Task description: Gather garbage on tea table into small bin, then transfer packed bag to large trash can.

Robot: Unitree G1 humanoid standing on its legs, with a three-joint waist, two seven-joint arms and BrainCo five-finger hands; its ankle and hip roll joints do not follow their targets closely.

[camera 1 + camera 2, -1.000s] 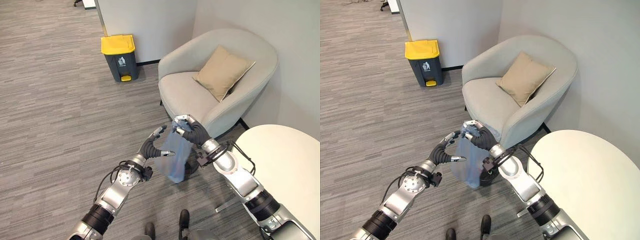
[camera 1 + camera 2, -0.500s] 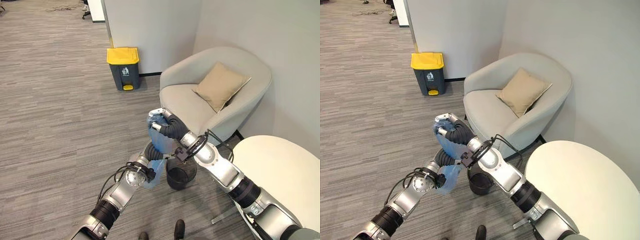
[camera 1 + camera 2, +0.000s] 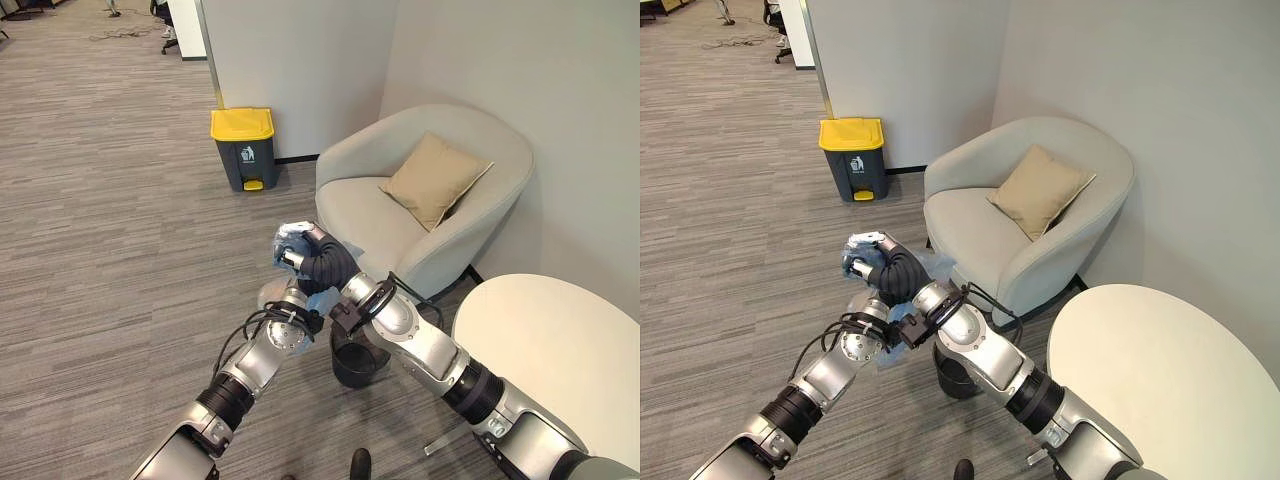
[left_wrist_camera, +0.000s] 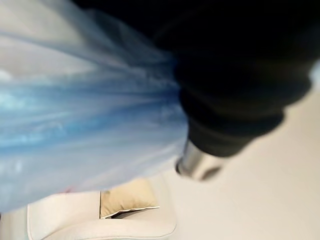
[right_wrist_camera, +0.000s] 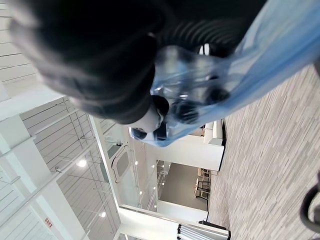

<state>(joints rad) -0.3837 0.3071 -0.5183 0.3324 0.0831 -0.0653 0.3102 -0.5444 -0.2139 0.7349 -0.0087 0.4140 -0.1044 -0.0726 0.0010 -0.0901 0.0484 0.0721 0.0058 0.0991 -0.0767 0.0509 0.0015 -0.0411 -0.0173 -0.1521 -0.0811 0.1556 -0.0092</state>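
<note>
While the left hand (image 3: 292, 300) sits low against the blue bag (image 5: 260, 55), its fingers hidden by the plastic so I cannot tell their state, the right hand (image 3: 300, 252) is just above it with fingers curled tight round the bag's gathered top. Beyond both hands stands the yellow-lidded trash can (image 3: 244, 148) by the wall, and the armchair to the right. Below and right of them are the small black bin (image 3: 356, 362) and the white table (image 3: 560, 350).
</note>
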